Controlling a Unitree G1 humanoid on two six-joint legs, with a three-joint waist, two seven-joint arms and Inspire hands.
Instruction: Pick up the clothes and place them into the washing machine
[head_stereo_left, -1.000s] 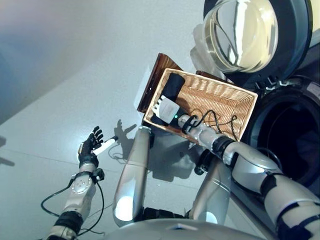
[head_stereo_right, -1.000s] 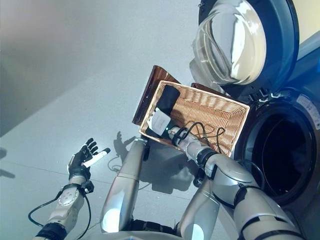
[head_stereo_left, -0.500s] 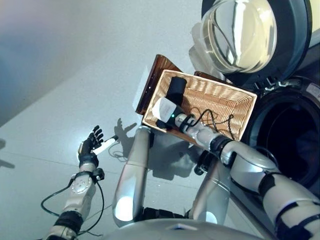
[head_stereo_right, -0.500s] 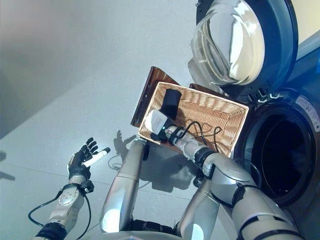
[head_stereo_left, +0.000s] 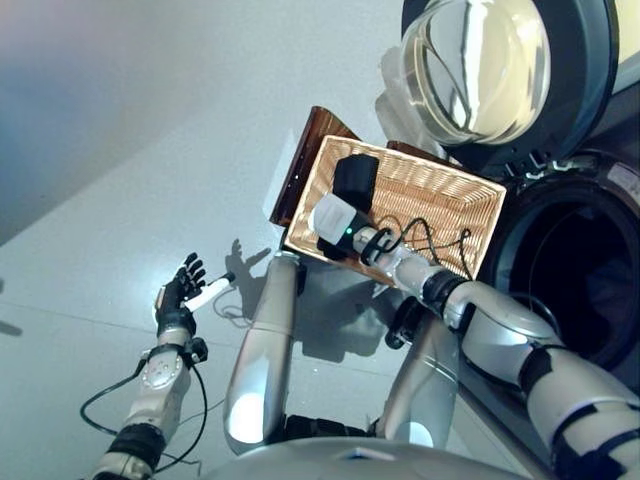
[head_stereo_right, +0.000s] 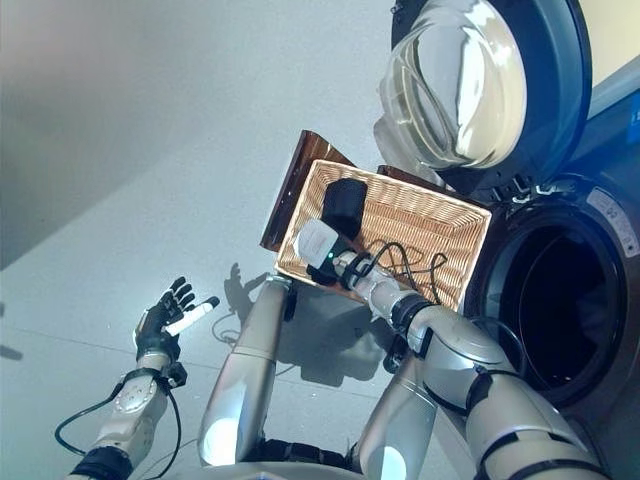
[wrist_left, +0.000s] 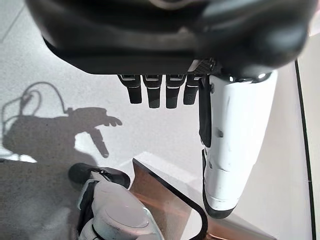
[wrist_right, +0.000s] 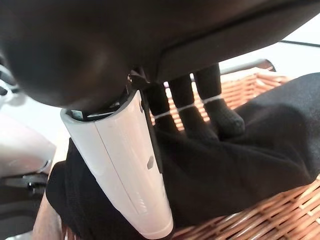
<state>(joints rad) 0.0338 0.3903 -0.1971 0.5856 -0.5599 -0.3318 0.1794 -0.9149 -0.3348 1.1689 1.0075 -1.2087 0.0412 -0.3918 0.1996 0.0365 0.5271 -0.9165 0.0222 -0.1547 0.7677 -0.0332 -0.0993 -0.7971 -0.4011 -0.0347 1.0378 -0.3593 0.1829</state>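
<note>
Over basket, bunched black garment.

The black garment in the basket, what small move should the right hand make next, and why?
Probably lift it a little higher. The right hand is already closed on the black garment, which still sits over the wicker basket. Clearing the rim would let it swing toward the washing machine's open drum.
</note>
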